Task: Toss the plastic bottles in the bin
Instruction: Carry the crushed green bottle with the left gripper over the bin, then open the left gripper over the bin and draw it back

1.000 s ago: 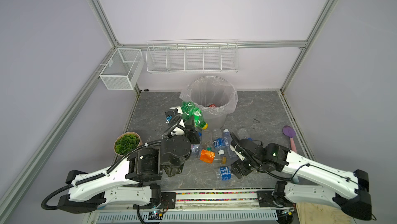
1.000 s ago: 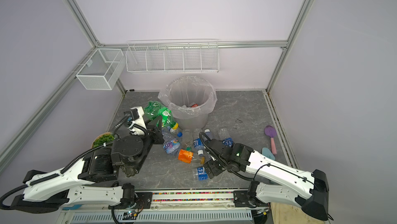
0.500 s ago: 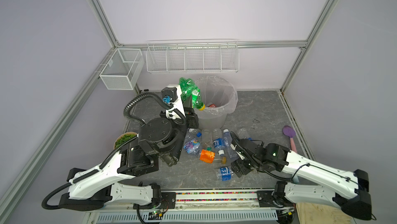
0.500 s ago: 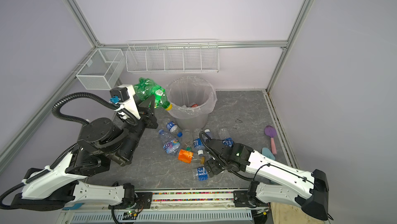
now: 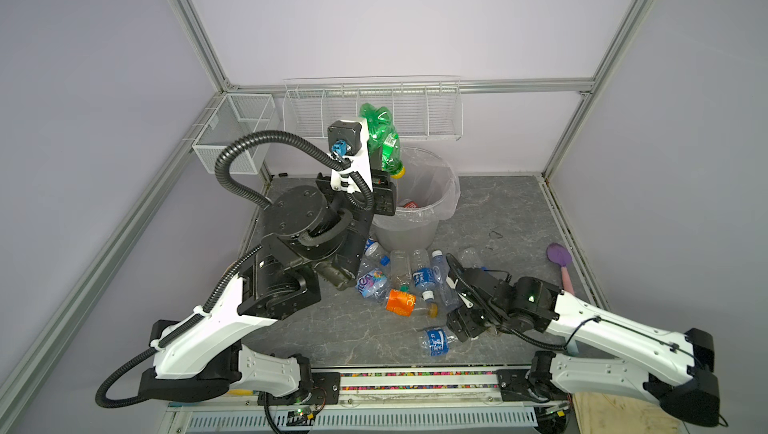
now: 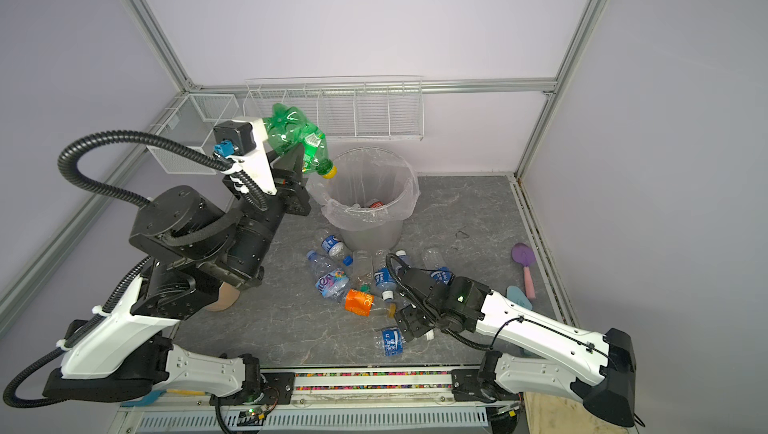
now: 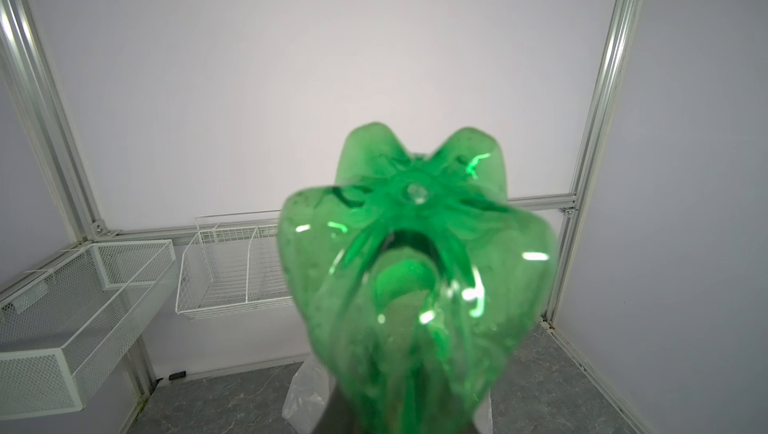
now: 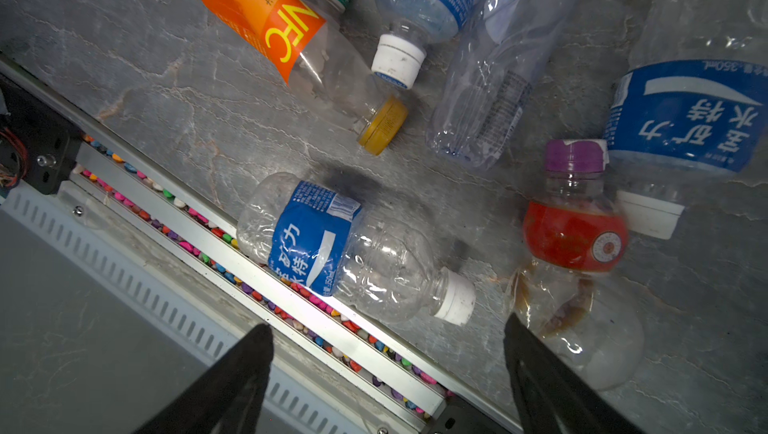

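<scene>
Left gripper [image 6: 296, 156], clamped on the crushed green plastic bottle [image 6: 297, 130], holds it cap-down at the round grey bag-lined bin's [image 5: 409, 232] rim, white wire baskets [image 5: 432, 115] behind. Right gripper [image 8: 386, 340] gapes empty just beside a clear blue-labelled bottle [image 8: 328, 244], a red-labelled bottle [image 8: 573, 236] crowding one finger.

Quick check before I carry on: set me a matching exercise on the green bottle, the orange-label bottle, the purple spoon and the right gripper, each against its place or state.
Things:
1. green bottle
2. orange-label bottle
3. purple spoon
4. right gripper

Places or states:
A. lying on the table, yellow cap on
B. open, holding nothing
C. in the air, cap down, at the rim of the bin
D. near the table's right edge

Pairs: 1-C; 2-A; 3-D; 4-B
</scene>
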Available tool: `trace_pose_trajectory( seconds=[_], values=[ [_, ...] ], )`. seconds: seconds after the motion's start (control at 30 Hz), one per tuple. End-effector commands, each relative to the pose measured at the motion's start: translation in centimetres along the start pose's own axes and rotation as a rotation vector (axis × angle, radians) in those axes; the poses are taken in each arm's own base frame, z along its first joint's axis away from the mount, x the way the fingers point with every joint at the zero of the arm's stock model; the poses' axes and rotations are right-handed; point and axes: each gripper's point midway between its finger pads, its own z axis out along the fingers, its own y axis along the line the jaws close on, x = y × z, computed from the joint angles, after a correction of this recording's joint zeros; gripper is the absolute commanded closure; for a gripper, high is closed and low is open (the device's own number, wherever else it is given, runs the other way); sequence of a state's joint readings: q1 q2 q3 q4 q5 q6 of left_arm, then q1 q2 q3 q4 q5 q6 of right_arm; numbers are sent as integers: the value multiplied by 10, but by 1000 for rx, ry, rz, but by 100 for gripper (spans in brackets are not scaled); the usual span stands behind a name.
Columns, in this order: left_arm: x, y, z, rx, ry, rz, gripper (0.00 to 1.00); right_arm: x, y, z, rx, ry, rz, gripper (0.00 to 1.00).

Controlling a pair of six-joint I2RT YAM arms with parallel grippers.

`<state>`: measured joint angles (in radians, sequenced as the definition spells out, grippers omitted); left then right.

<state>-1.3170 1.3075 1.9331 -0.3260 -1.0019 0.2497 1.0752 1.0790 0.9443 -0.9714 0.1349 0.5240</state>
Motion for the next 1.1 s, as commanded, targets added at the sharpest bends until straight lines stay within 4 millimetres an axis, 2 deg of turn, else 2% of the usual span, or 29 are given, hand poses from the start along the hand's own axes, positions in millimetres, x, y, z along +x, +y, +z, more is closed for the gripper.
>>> trace_pose_trajectory(
  seconds=[0.0,0.17,0.3,0.37,0.43,0.5,0.53,0.57,0.6,0.67,0.7,0.8,0.87,1.07],
  values=[
    [-4,-11,12,71,-1,13,83,-3,0,-5,4,-14,9,11],
    [3,-14,42,81,27,17,83,-2,-1,-5,7,-16,10,11],
    [29,-14,79,77,86,5,83,-3,-1,-6,8,-19,10,11],
    [57,-11,106,79,156,-11,83,-4,-1,-6,6,-20,12,11],
    [95,-10,133,75,245,-19,84,-4,0,-8,5,-22,12,11],
    [142,-5,159,57,353,-27,82,-4,-1,-10,5,-25,13,11],
    [168,-3,171,43,416,-27,77,-4,-2,-12,5,-30,14,11],
    [190,-4,178,40,474,-18,50,-4,-2,-14,6,-33,16,11],
    [200,-6,179,35,514,2,23,-4,-3,-16,5,-38,16,11],
    [194,-4,176,-8,526,34,6,-2,-8,-20,18,-48,22,12],
    [179,-2,172,-24,490,39,1,-2,-9,-21,20,-56,26,12],
    [134,-2,156,1,370,2,1,-1,-12,-22,18,-75,35,12],
    [112,-1,143,24,316,-34,1,-2,-12,-22,18,-78,32,12],
    [78,7,108,61,245,-96,1,-6,-8,-25,17,-69,-57,12]
  ],
)
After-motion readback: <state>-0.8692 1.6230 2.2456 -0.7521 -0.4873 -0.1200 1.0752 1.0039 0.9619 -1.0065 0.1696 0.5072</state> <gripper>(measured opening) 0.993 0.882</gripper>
